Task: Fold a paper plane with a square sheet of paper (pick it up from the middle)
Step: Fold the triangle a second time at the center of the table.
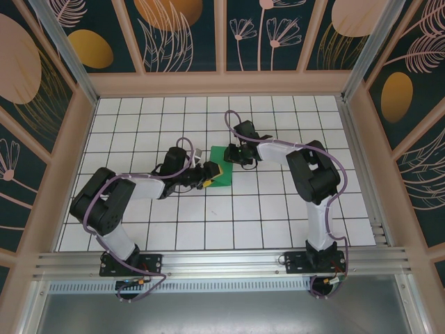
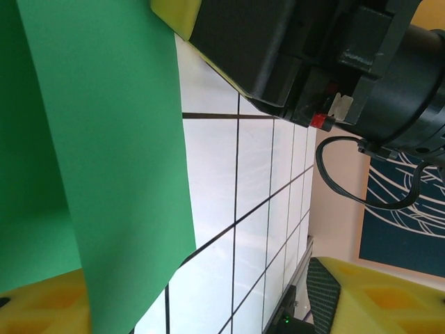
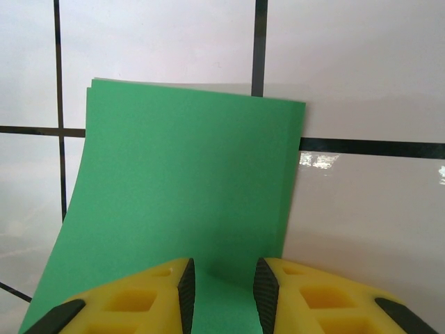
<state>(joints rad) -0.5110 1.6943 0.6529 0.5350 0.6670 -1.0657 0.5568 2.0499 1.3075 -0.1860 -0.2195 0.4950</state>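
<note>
The green sheet of paper lies folded double on the white tiled table, with two layered edges at its far side in the right wrist view. My left gripper is at the sheet's left edge. In the left wrist view it stands wide open, the paper rising beside its left finger. My right gripper is at the sheet's far right corner. Its jaws stand a little apart, low over the paper, with flat green showing between the pads.
The right arm's black wrist body sits close beside the left gripper. Wooden walls fence the table. A metal rail runs along the near edge by the arm bases.
</note>
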